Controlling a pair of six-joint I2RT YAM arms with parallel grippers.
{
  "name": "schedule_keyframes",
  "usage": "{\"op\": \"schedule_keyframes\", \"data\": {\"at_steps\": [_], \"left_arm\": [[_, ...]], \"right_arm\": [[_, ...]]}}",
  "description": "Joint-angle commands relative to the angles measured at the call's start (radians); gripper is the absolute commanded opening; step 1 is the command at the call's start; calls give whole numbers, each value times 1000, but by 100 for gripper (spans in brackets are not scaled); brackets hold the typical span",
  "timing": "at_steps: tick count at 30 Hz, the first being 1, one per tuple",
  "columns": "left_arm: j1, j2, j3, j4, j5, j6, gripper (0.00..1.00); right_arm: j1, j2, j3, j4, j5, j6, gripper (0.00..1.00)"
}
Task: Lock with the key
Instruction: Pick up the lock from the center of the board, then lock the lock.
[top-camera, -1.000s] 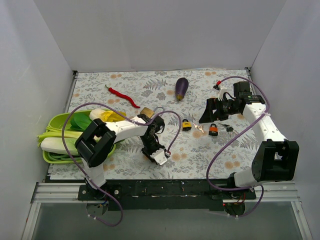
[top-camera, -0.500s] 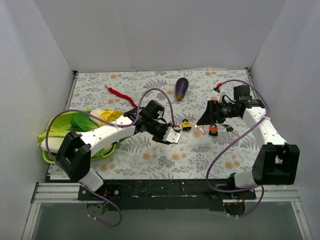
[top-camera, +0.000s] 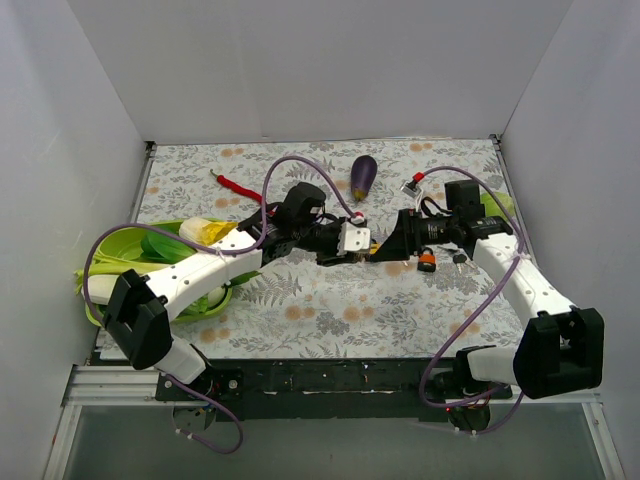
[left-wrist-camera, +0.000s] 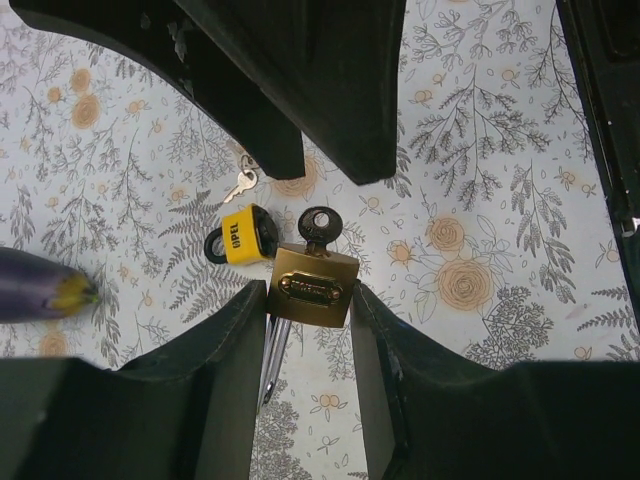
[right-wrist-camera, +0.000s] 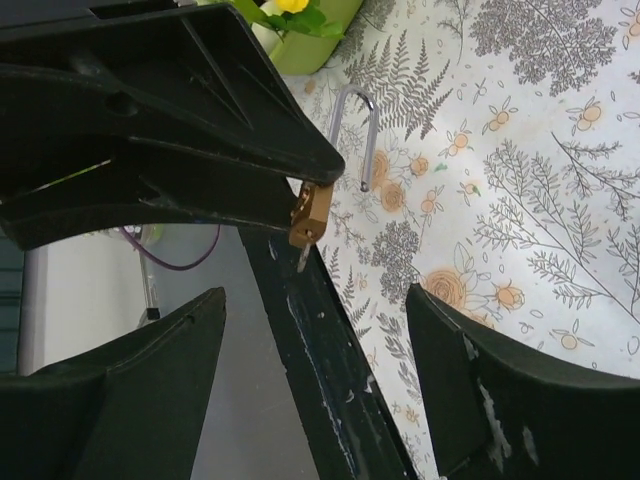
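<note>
Left gripper (left-wrist-camera: 310, 300) is closed on the two sides of a brass padlock (left-wrist-camera: 313, 290) and holds it in the air over the middle of the counter (top-camera: 320, 310). A key (left-wrist-camera: 318, 236) with a dark head sits in the bottom of this padlock and points toward the right arm. In the right wrist view the silver shackle (right-wrist-camera: 371, 140) stands up out of the body, and it seems that one leg is free.

Right gripper (right-wrist-camera: 315, 300) is just to the right of the padlock and faces it. Its jaws are wide apart and hold nothing. In the left wrist view its black fingers (left-wrist-camera: 300, 80) are close to the head of the key, but I see a little space between them.

On the counter under the two grippers lies a yellow padlock (left-wrist-camera: 243, 233), and a small key (left-wrist-camera: 240, 184) is just beside it. An orange padlock (top-camera: 427, 262) lies a little more to the right, near the right arm. An eggplant (top-camera: 364, 176) is on the far side of the counter, and a red chili (top-camera: 238, 187) is to the left of it. A green tray (top-camera: 105, 240) with vegetables stands at the left edge.
</note>
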Motion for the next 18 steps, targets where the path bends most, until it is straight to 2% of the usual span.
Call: {"op": "schedule_keyframes", "data": {"at_steps": [1,4,18], "left_arm": [[-13,-3,45,49,-39,-54,1],[-19,4,46,52,-47,-56,1],[-32,5,48,72,-74,-62,1]], "right_arm": [[30,-1,-17,154,40,150,77],[52,14,-24,226,59,208,68],[93,49,-63,337,73,310,61]]}}
